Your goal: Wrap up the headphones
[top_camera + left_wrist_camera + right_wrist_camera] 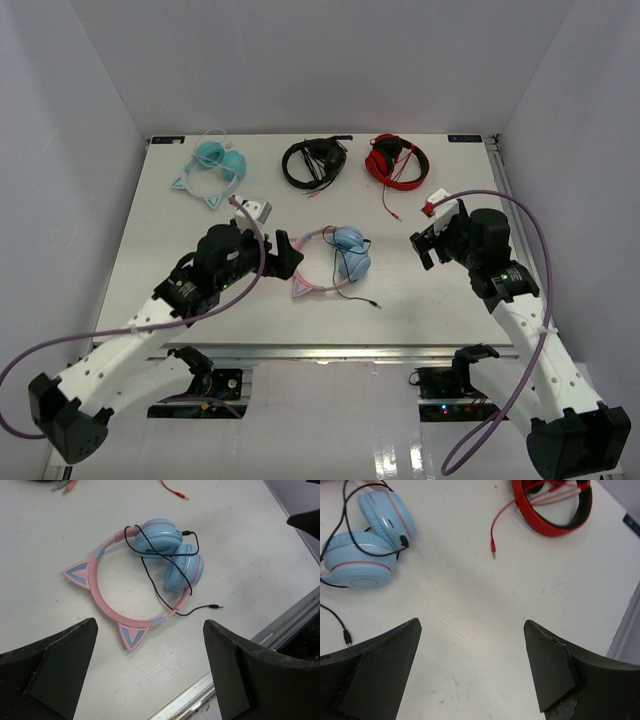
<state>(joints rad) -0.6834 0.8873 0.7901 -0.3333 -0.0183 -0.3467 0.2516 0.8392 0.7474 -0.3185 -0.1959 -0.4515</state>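
The headphones (340, 258), pink cat-ear headband with light blue earcups, lie flat mid-table. Their thin black cable (159, 582) is looped over the earcups (170, 550), and its plug (215, 607) trails loose on the table. My left gripper (291, 253) hovers just left of the headband, open and holding nothing; in its wrist view the left gripper (150, 625) frames bare table below the headphones (107, 597). My right gripper (428, 242) stands open to the right, apart from them. In the right wrist view the right gripper (472, 622) is over bare table, with the earcups (367, 545) at upper left.
Along the back edge lie all-teal cat-ear headphones (214, 165), black headphones (313, 160) and red headphones (396, 160) with a red cable (501, 522). A small white camera (258, 209) sits on my left wrist, another white and red one on my right. The table's metal front rail (280, 627) is close.
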